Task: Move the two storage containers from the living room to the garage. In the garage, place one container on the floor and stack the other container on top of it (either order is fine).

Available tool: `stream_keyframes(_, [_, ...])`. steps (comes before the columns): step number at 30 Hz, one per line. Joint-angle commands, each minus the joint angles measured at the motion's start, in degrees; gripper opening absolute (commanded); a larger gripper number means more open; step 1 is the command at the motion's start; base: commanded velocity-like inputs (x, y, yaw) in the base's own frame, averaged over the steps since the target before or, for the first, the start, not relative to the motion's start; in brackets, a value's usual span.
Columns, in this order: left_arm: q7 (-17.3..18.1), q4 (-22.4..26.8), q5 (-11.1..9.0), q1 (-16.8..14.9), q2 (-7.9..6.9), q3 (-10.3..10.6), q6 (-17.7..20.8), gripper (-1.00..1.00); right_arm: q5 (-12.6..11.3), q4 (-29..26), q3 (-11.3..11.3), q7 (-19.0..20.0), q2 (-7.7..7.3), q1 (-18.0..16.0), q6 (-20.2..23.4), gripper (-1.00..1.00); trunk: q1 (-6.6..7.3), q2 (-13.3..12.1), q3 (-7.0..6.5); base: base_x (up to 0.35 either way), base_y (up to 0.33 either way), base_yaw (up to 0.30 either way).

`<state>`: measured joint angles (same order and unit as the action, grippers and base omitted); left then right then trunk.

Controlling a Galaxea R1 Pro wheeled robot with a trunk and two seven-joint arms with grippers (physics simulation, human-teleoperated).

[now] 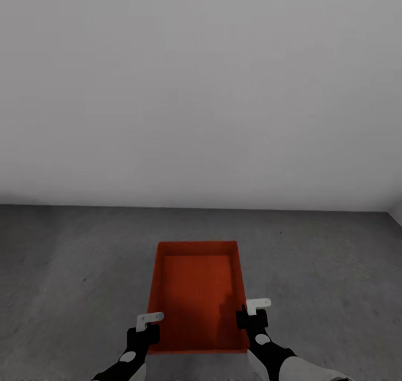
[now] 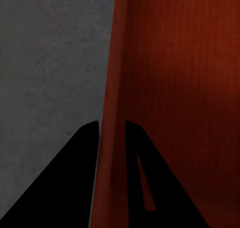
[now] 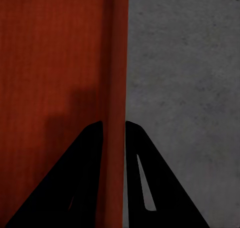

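The storage container (image 1: 196,294) hangs over the grey concrete floor (image 1: 67,280) of the garage, not far from the white wall (image 1: 201,91), carried by its two long walls. The left gripper (image 1: 146,329) pinches the left wall near the container's near corner, the right gripper (image 1: 250,313) the right wall; each wrist view shows fingers closed on a thin rim. The grip is shallow (rims only), so I judge that uneven lowering could tilt the bin or let one wall slip free.
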<state>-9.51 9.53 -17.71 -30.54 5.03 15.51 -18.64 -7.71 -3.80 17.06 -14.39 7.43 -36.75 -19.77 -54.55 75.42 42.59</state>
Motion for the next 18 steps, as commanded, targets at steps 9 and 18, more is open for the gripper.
stream_keyframes(9, [-1.7,0.1,-0.2,0.0,-0.02,-0.3,-2.2,-1.00,-0.6,0.2,-2.7,1.7,0.04,0.0,0.1,-1.00,0.00,0.0,0.87,0.000,0.000,0.000])
stream_keyframes(18, [-1.7,0.1,-0.5,0.0,-0.02,-0.2,-2.2,-1.00,-0.6,0.2,-2.7,1.7,0.04,0.0,0.1,-1.00,0.00,0.0,1.69,0.000,0.000,0.000])
